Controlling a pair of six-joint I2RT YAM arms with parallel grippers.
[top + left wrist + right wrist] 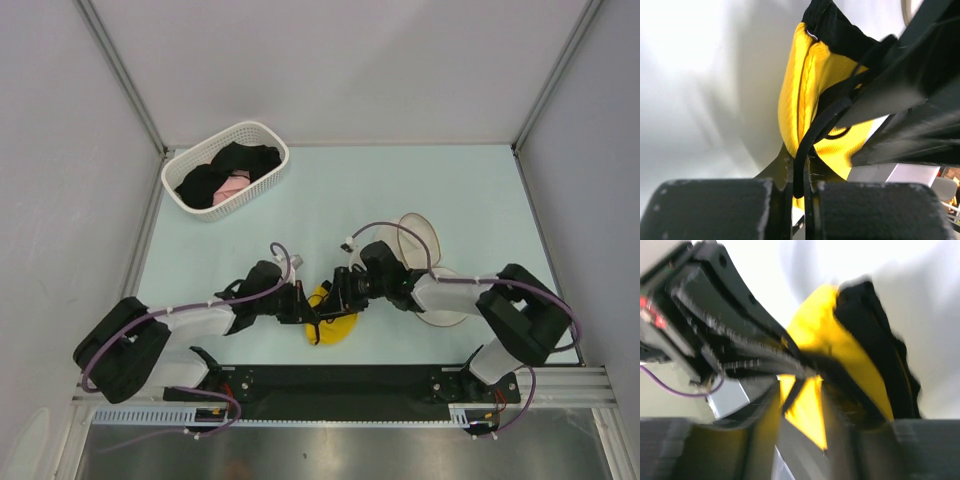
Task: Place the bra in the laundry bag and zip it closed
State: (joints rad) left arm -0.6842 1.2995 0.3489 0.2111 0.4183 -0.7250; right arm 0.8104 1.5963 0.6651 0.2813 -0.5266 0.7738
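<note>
Worktop [400, 190], 6 o'clock: left fingers [715, 210] pinch bra [805, 90] strap, likely for carrying; right fingers [925, 450] parted; laundry bag [420, 240] at 3 o'clock

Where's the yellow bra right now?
From above, the bra sits front centre, between the left hand and right hand, beside the laundry bag.

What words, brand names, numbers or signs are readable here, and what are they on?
None: no readable text in any view.
Nothing legible shows on the bright yellow bra, the round cream-white mesh laundry bag or the white slotted plastic basket.
</note>
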